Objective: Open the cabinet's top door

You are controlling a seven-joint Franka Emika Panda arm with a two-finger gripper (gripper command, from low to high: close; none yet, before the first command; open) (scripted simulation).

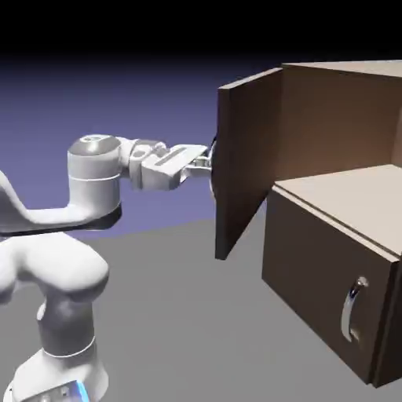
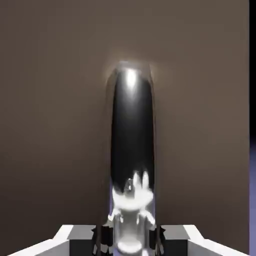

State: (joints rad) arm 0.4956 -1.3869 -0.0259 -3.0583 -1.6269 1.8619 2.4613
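Top door [image 1: 247, 161], dark brown wood, hinged to the cabinet [image 1: 338, 118]: swung well out from the front, upper compartment exposed in your exterior view, so you may judge the opening only about half achieved

Top-door handle [image 2: 132, 135], curved, silver, on the door's outer face: set between the fingers [image 1: 202, 163], which are closed in on it from both sides around the middle of the bow, as your hand view shows; no spare opening for you to see

Hazard one, slip: polished metal and a narrow hold; if you pull off the door's arc, the fingers could slide along the bow or come off it

Hazard two, binding: hand and handle must turn together; should you swing farther without rotating the wrist, the grip may twist, straining handle or hinge

Hazard three, overtravel: once the door is much farther round, more pull may meet the hinge's limit, the cause being your push for extra angle that the task may not need

Hazard four, release: if you back away before the fingers part fully, they could snag the handle and drag the door, perhaps partly shut; open wide first, then retreat straight off the face
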